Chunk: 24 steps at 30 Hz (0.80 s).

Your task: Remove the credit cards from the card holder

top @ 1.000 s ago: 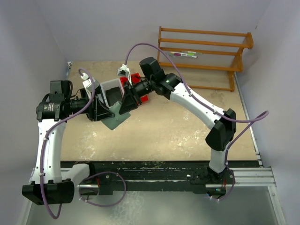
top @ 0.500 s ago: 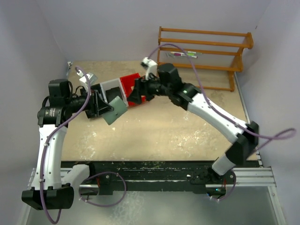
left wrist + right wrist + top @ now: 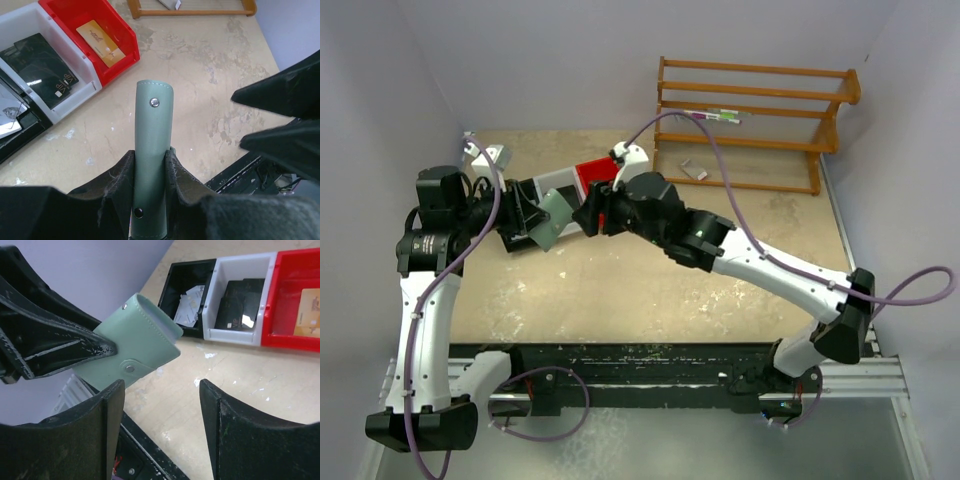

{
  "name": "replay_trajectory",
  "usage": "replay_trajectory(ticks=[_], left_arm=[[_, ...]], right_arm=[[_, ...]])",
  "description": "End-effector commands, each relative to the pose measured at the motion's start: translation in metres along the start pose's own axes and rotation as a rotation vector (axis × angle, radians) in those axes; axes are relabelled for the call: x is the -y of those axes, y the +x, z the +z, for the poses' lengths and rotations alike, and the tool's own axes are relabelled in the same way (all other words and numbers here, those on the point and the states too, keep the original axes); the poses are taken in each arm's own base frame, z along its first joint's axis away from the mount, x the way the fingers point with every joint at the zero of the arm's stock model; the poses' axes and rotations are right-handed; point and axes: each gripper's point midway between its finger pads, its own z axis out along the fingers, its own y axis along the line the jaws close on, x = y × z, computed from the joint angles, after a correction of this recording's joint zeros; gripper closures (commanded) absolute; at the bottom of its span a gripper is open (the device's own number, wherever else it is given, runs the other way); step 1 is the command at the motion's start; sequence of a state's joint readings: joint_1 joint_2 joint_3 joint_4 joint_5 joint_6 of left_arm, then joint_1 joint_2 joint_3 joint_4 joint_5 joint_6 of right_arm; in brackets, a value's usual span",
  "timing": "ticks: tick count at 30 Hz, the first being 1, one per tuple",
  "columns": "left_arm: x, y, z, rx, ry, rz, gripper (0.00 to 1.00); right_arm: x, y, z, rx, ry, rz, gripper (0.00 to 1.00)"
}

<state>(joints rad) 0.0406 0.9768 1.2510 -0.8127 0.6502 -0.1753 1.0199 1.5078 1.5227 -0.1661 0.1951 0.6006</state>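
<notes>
Clenched in the left gripper (image 3: 150,162): the card holder (image 3: 154,115), raised edge-on over the left side of the worktop (image 3: 200,80), near the bins (image 3: 119,57). Right gripper (image 3: 160,390) parted, empty, facing it. Probably light, soft-walled, smooth enough to slip. Best taken at the snap tab (image 3: 131,368), gently, without twisting it loose.

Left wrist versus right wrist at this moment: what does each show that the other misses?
Only the left wrist: the lower rail of the wooden rack, and the card holder seen edge-on. Only the right wrist: the holder's broad face with its snap tab. Both: the left gripper clamping the holder, the open right gripper, the red bin holding a tan card, the white bin with black cards, and the black bin.
</notes>
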Motion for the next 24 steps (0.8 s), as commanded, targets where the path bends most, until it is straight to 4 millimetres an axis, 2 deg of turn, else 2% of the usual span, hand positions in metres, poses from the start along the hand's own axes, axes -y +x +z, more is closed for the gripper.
replay_trajectory(ticks=[1, 6, 10, 17, 24], left_arm=[[0.010, -0.021, -0.005, 0.085, 0.014, -0.008, 1.00], [0.013, -0.024, -0.006, 0.092, 0.024, -0.024, 1.00], [0.015, -0.023, -0.005, 0.088, 0.037, -0.038, 1.00], [0.016, -0.022, -0.006, 0.090, 0.038, -0.038, 1.00], [0.017, -0.027, -0.007, 0.100, 0.040, -0.031, 1.00]], right_arm=[[-0.032, -0.025, 0.006, 0.130, 0.005, 0.049, 0.37], [-0.048, -0.014, 0.018, 0.132, -0.007, 0.067, 0.42], [-0.053, -0.007, 0.030, 0.126, 0.019, 0.051, 0.45], [-0.044, -0.009, 0.042, 0.167, 0.104, 0.060, 0.56], [-0.037, 0.010, 0.052, 0.129, 0.143, 0.046, 0.63]])
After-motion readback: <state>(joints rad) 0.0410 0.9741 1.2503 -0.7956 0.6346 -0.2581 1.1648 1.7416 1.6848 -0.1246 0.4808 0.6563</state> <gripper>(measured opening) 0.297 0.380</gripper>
